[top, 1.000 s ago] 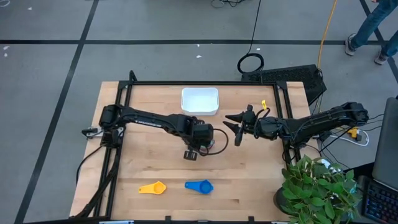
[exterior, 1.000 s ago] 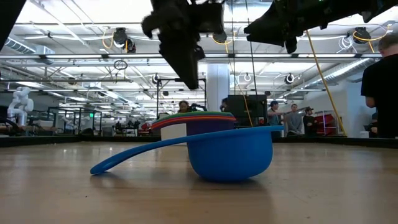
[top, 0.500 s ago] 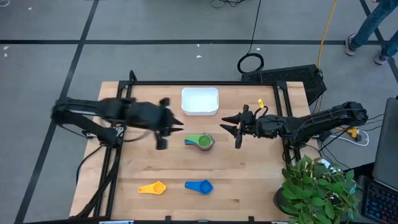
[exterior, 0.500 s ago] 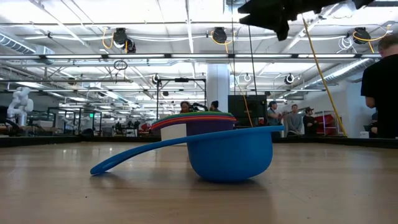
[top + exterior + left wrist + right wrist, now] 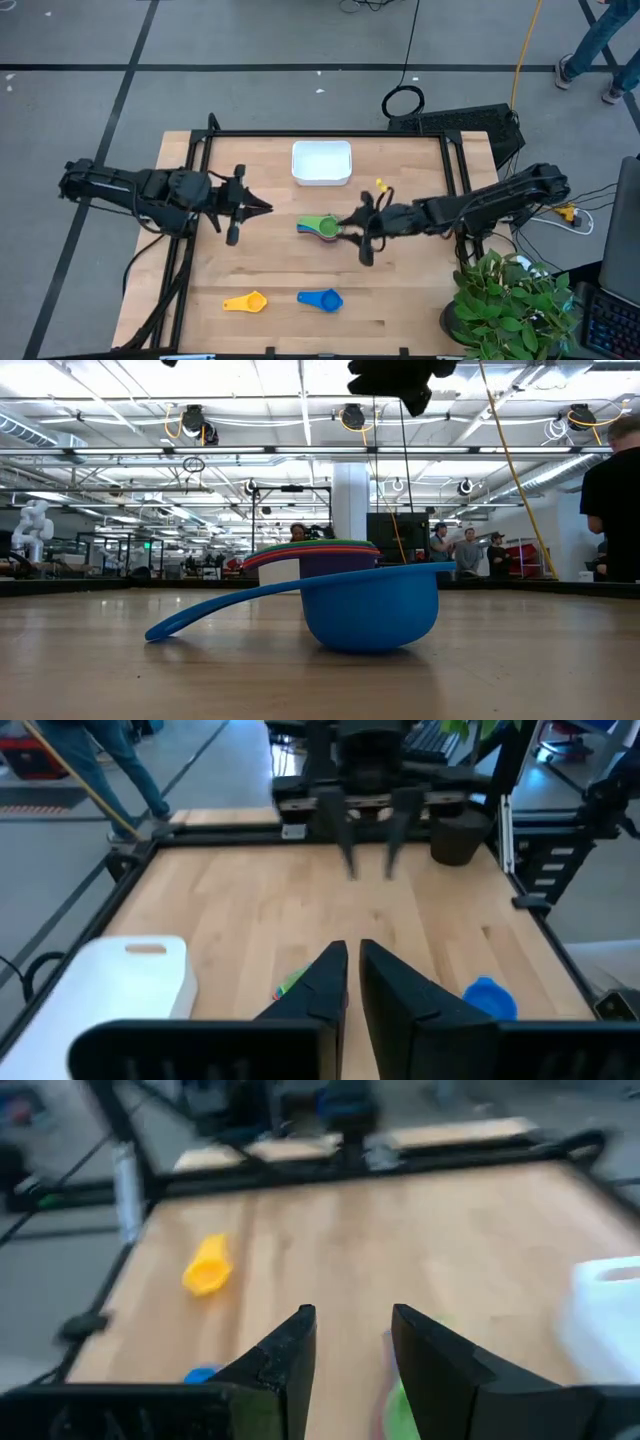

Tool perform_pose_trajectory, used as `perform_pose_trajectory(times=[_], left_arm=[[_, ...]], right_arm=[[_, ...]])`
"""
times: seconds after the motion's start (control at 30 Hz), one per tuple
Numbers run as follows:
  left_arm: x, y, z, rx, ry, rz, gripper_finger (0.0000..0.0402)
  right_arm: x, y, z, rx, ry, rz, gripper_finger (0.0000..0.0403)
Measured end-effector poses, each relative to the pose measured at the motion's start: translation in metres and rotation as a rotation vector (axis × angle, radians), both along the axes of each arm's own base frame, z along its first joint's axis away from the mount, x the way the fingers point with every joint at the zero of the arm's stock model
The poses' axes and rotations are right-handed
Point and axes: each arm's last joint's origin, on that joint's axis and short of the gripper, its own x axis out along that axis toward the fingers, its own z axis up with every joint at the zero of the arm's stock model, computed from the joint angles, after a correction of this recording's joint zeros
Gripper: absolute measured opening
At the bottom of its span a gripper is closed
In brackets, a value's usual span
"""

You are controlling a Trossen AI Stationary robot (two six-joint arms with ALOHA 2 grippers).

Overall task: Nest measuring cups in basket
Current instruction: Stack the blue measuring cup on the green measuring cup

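A nested stack of measuring cups (image 5: 321,227), green on top with red and orange rims showing (image 5: 315,548), rests by its base on the table's middle. My right gripper (image 5: 350,226) hangs open just right of the stack and above it (image 5: 400,385); green shows beside its fingers (image 5: 403,1402). My left gripper (image 5: 262,207) is shut, well left of the stack (image 5: 352,970). The white basket (image 5: 321,162) sits near the far edge. A yellow cup (image 5: 246,301) and a mid blue cup (image 5: 320,298) lie near the near edge.
A black frame runs round the table's edges (image 5: 330,133). A potted plant (image 5: 510,300) stands at the near right corner. Bare wood lies between the stack and the two loose cups. People stand in the room beyond (image 5: 615,500).
My left gripper has drawn back from over the table's middle toward the left edge, leaving the nested stack uncovered on the table. My right gripper has moved left toward the stack.
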Motion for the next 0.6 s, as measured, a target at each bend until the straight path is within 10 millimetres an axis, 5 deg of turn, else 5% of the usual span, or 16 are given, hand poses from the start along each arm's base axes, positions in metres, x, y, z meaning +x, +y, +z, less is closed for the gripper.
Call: perform_pose_trajectory(times=[0.6], left_arm=[[-0.001,0.005,-0.008,0.027,0.009,0.023,0.0031]], right_arm=[[0.035,0.059,-0.072,0.148,0.278,0.233,0.0125]])
